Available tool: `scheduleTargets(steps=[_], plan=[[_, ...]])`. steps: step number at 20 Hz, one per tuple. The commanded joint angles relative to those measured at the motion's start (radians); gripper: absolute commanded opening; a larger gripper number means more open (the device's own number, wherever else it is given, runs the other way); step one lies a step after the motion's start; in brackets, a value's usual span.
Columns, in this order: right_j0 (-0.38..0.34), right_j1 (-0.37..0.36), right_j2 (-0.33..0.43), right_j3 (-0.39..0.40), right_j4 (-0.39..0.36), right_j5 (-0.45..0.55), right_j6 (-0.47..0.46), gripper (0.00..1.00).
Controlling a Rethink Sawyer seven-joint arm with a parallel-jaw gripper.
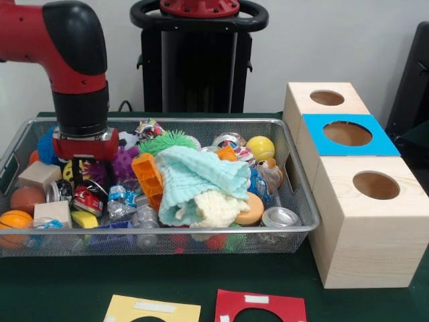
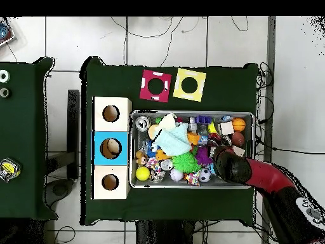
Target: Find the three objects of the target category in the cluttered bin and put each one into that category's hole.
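The silver wire-mesh bin (image 1: 201, 121) stands on the green table, full of clutter; it also shows in the overhead view (image 2: 190, 185). In it lie a mint cloth (image 1: 201, 178), an orange brick (image 1: 147, 173), a green spiky ball (image 1: 167, 141), a yellow ball (image 1: 260, 147), a can (image 1: 279, 217), a red soda can (image 1: 87, 199), a small basketball (image 1: 15, 221) and wooden blocks (image 1: 40, 174). My gripper (image 1: 86, 153) is low over the bin's left part, its tip lost among the toys; overhead it is at the bin's right side (image 2: 223, 160). Three wooden boxes with round holes (image 1: 327, 98) (image 1: 347, 133) (image 1: 376, 185) stand right of the bin.
The middle box carries a blue card (image 1: 375, 142). A yellow card (image 1: 153, 310) and a red card (image 1: 261, 307), each with a hole, lie at the table's front edge. The black pedestal (image 1: 198, 60) stands behind the bin.
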Motion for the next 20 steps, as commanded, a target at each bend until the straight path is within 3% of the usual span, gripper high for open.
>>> scheduleTargets(steps=[1, 10, 15, 20], plan=[[0.063, -0.049, -0.032, 0.022, -0.007, -0.036, 0.141, 1.0], [0.211, -0.149, -0.096, 0.057, 0.149, 0.074, 0.249, 1.0], [0.287, -0.196, -0.139, 0.036, 0.243, 0.166, 0.249, 1.0], [0.317, -0.134, -0.16, 0.002, 0.288, 0.118, 0.232, 1.0]])
